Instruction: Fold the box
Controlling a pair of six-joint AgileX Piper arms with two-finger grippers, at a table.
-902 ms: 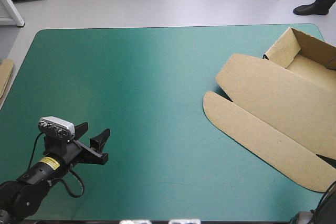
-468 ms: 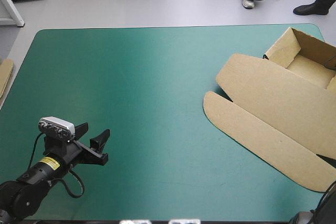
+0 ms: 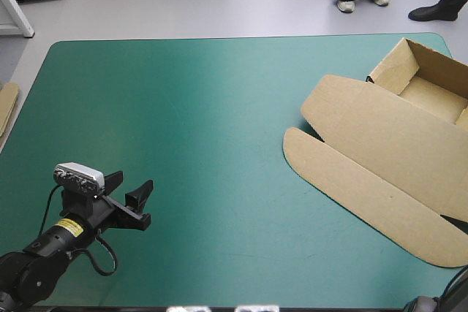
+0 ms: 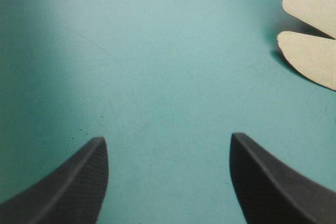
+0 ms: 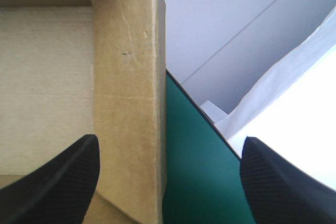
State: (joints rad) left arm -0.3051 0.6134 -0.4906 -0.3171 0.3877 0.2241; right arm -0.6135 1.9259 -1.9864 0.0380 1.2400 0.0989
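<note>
- Currently, my left pincer (image 3: 130,188) hangs over the near-left part of the table (image 3: 190,85). Its black fingers are spread wide, with nothing between them.
- Only the bare teal-green cover (image 4: 168,66) lies under and directly ahead of this pincer.
- The box (image 3: 395,158) lies on the right side of the table, well apart from the left pincer. It reaches from the far-right corner toward the near-right edge.
- Box condition: an open tray (image 3: 428,96) with raised walls sits at the far-right corner. The lid (image 3: 365,118) lies flat on the cover, and a long rounded flap (image 3: 351,184) forms its left border.
- In the left wrist view, the rounded ends of the lid and the flap show far ahead, to the right of the pincer.
- My right pincer (image 5: 170,139) is likewise spread and grips nothing.
- One raised wall (image 5: 126,77) of the tray stands just ahead of the right pincer, between the lines of its fingers. The tray floor (image 5: 47,77) lies on one side of the wall; a strip of cover and the table's edge lie on the other.
- An edge of more brown board (image 3: 7,104) shows at the table's left edge.
</note>
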